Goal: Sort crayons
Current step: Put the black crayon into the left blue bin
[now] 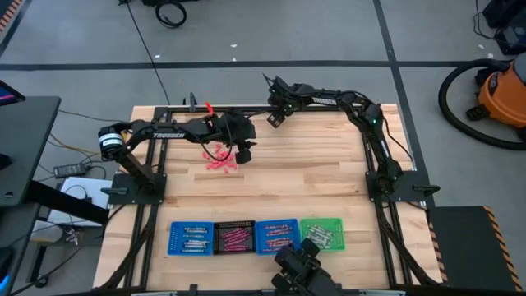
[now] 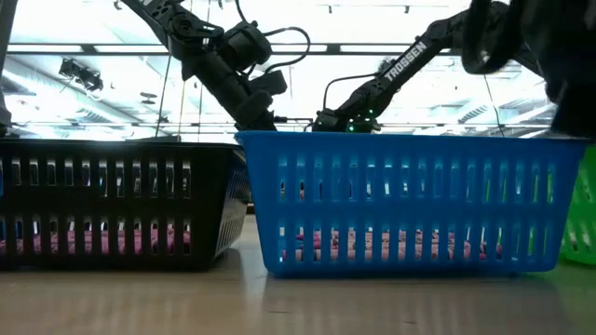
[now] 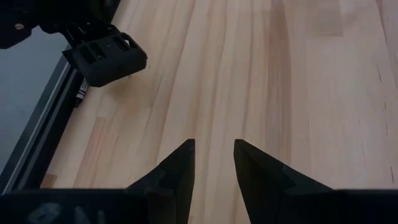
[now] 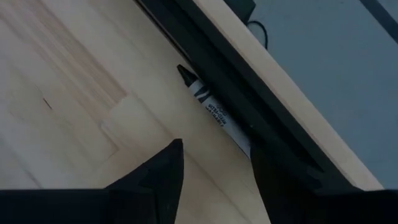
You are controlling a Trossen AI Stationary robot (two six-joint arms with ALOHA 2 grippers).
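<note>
Hovering with parted fingers, right gripper (image 4: 214, 165) faces a crayon (image 4: 214, 113) against the far rail (image 4: 261, 93). Light, stiff, probably rolls; pinch mid-shaft. Left gripper (image 3: 214, 163) open, empty.

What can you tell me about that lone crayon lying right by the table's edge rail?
The crayon is a thin stick with a dark pointed tip and a pale paper wrapper carrying dark bands and small printed text. It lies flat on the light wooden table, pressed along the black edge rail, apart from the others. The right gripper hovers over it with its fingers spread to either side of its far end, not touching it. That end is hidden behind one of the fingers.
</note>
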